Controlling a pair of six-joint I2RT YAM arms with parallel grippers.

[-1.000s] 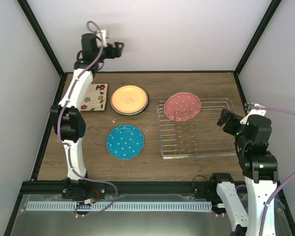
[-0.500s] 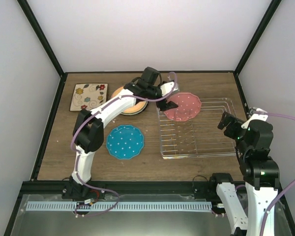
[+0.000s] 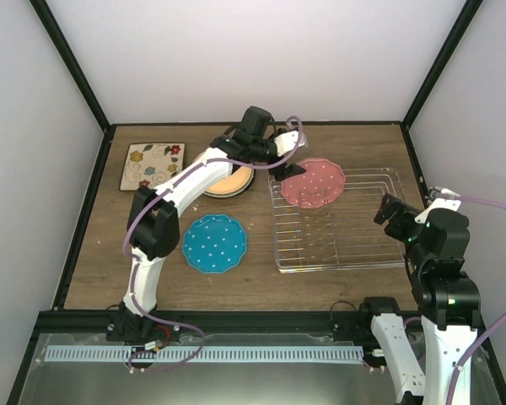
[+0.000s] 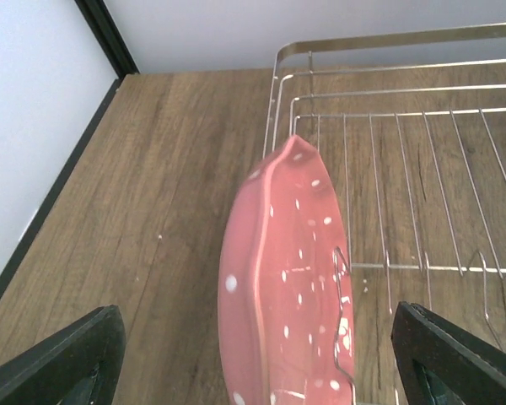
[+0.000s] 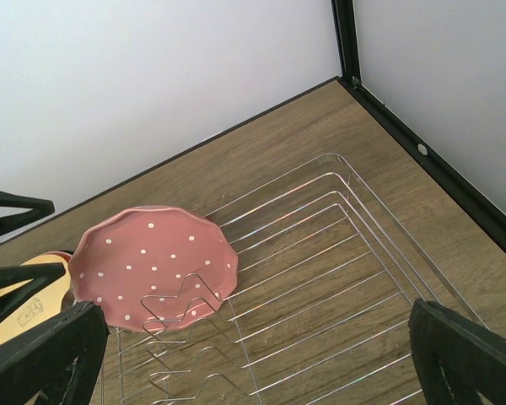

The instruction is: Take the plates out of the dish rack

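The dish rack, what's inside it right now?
One plate only: the pink dotted plate, leaning in the far-left corner of the dish rack. Elsewhere just wire, with the table beneath. The open left gripper covers part of its rim from above.

Top view: left arm (image 3: 185, 187) covered most of the orange-yellow plate (image 3: 234, 182), couldn't tell what sat under it. Left wrist: pink plate (image 4: 278, 270) cropped at bottom edge, dish rack (image 4: 379, 40) cropped at right, left gripper (image 4: 257, 337) showed corner tips only. Right wrist: rack's near end cropped, right gripper (image 5: 255, 325) fingers mostly out of frame
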